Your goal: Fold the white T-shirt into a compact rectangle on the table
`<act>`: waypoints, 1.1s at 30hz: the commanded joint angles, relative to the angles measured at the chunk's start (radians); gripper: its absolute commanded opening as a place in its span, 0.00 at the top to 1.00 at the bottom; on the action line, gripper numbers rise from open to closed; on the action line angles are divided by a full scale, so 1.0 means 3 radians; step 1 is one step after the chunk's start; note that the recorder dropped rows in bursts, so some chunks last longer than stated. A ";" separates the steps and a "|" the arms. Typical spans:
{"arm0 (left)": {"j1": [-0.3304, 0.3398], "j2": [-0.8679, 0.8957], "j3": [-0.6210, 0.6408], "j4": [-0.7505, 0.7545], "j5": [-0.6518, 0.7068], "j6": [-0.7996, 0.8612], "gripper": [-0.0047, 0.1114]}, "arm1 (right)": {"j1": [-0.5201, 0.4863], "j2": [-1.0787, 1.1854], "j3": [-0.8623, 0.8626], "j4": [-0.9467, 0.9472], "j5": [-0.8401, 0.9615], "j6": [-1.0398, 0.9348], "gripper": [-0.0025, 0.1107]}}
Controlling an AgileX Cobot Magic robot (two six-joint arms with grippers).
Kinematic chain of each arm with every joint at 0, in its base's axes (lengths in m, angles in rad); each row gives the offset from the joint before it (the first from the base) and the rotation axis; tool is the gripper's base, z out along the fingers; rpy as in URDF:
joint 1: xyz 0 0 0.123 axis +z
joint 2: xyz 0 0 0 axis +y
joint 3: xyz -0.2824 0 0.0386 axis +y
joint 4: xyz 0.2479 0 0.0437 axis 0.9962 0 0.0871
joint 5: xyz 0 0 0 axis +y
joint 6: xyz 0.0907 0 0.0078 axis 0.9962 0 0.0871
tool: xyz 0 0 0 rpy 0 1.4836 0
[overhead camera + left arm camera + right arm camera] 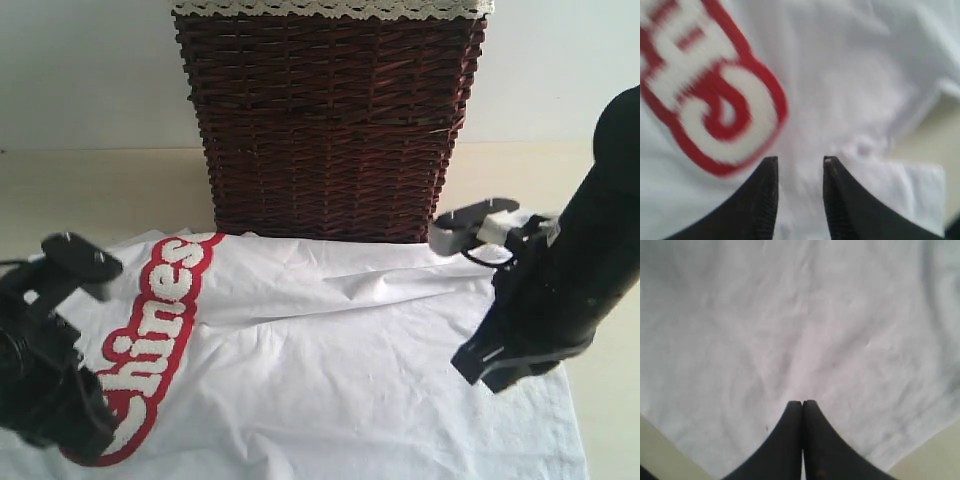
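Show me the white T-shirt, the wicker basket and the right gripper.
white T-shirt (340,370), exterior view, plain cloth mid-body.
wicker basket (330,130), exterior view, woven front wall.
right gripper (802,403), right wrist view, midway between the closed fingers' tips.

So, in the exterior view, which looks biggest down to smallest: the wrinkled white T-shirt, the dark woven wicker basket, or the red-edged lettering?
1. wrinkled white T-shirt
2. dark wicker basket, top cropped
3. red-edged lettering

The white T-shirt (340,370) has red-edged white lettering (150,345); the woven basket (330,130) is dark brown.
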 commanded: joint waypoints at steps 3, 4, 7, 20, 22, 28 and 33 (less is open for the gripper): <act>0.0081 0.0079 -0.0007 0.0107 -0.1596 -0.0236 0.68 | 0.0003 -0.0099 -0.0002 0.0128 -0.0847 -0.0051 0.98; 0.0134 0.0155 -0.0007 0.0107 -0.1768 -0.0304 0.68 | 0.0003 -0.0054 -0.0002 0.0189 -0.1028 -0.0051 0.98; 0.0311 0.0431 -0.0025 0.0112 -0.2013 -0.0293 0.68 | 0.0003 0.0153 -0.0008 0.0306 -0.1443 -0.0044 0.98; 0.0844 0.1778 -0.0353 0.0149 -0.1470 -0.0251 0.91 | 0.0003 0.0748 -0.0008 0.0484 -0.1941 -0.0076 0.98; 0.0844 0.1845 -0.0353 -0.0064 -0.1163 -0.0251 0.96 | 0.0003 0.0748 -0.0008 0.0494 -0.1927 -0.0076 0.98; 0.0610 0.1861 -0.0353 -0.0630 0.0309 0.0461 0.96 | 0.0003 0.0748 -0.0008 0.0501 -0.1782 -0.0120 0.98; 0.0426 0.1846 -0.0353 -0.0520 0.0802 0.0479 0.96 | 0.0003 0.0748 -0.0008 0.0501 -0.1607 -0.0214 0.98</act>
